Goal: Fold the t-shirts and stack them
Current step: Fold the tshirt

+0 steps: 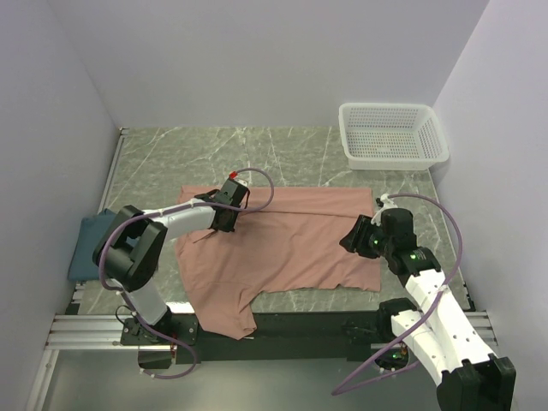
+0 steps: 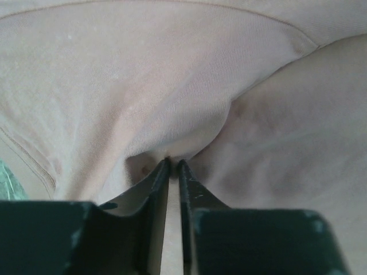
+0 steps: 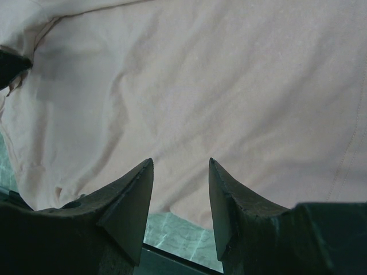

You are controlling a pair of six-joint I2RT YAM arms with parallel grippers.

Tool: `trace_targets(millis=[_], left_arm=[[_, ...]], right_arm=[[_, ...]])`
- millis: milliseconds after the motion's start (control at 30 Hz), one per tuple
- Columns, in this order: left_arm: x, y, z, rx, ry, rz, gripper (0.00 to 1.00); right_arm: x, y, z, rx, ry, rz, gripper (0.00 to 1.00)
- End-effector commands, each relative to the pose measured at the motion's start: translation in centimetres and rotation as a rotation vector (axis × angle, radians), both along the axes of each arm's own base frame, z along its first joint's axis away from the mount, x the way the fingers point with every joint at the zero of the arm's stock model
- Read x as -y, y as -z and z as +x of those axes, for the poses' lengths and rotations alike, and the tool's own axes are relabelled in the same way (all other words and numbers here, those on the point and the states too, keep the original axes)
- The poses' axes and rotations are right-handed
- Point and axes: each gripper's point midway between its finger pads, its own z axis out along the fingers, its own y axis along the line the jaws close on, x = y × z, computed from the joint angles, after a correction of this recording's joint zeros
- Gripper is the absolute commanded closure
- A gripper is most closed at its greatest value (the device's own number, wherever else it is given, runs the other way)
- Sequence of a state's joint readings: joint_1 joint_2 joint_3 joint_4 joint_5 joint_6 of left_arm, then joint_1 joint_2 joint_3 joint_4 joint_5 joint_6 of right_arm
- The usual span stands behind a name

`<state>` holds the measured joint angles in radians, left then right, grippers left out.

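A large salmon-pink t-shirt [image 1: 300, 248] lies spread on the green marble table [image 1: 257, 154], one part hanging over the near edge. My left gripper [image 1: 227, 224] presses down on its upper left area. In the left wrist view the jaws [image 2: 173, 161] are nearly together, pinching a raised fold of the pink cloth [image 2: 143, 86]. My right gripper [image 1: 347, 241] hovers over the shirt's right side; its jaws [image 3: 180, 163] stand open above the shirt's [image 3: 229, 86] near hem, holding nothing. A dark teal-blue t-shirt [image 1: 90, 244] lies folded at the table's left edge.
A white mesh basket [image 1: 392, 133] stands at the far right corner by the wall. White walls close in the table on left, back and right. Bare marble [image 3: 178, 232] shows just below the shirt's hem, before the dark front rail.
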<state>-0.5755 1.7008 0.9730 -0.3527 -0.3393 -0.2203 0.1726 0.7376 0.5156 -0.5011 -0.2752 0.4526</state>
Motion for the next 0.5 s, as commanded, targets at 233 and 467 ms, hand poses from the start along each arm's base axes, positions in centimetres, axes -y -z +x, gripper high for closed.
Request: trace_targets(millis=[233,467], left_arm=[[1.8,-4.3,-0.8,-0.024,0.009,-0.114,0.99],[3.3,-5.9,-2.2,-0.100,0.021,-0.203,0.94]], right_arm=[[-0.3,-0.7,0.6,0.042,-0.009,0.011,0.50],[-0.6,-0.8,0.5,0.043,-0.026,0.020,0.50]])
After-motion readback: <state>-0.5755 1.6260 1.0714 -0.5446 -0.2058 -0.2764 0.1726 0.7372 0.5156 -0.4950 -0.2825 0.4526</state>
